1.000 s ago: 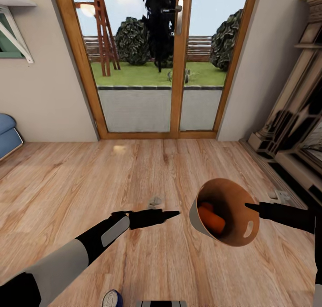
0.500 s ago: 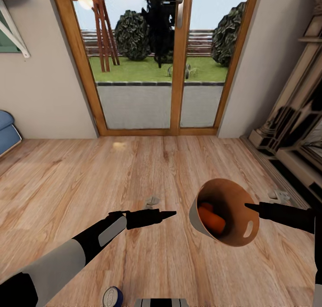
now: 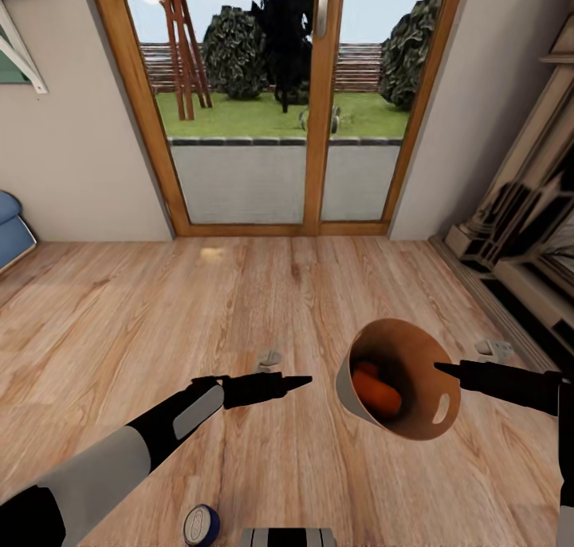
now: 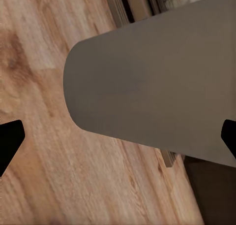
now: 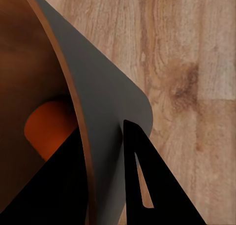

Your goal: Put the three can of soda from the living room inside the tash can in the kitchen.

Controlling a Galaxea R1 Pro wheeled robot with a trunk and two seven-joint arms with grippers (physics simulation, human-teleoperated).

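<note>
Whole view has slid a bit over the last second, so the base is rolling, arms frozen. Right gripper stays clamped on the rim of the tash can, tilted, orange cans inside (two, I think). Left gripper hangs spread and empty. Blue can stands on the floor by the base, so it's not done.

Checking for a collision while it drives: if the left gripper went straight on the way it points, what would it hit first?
Most likely the tash can: the left gripper points at its grey outer wall, which the left wrist view shows dead ahead. Depth is unclear.
</note>
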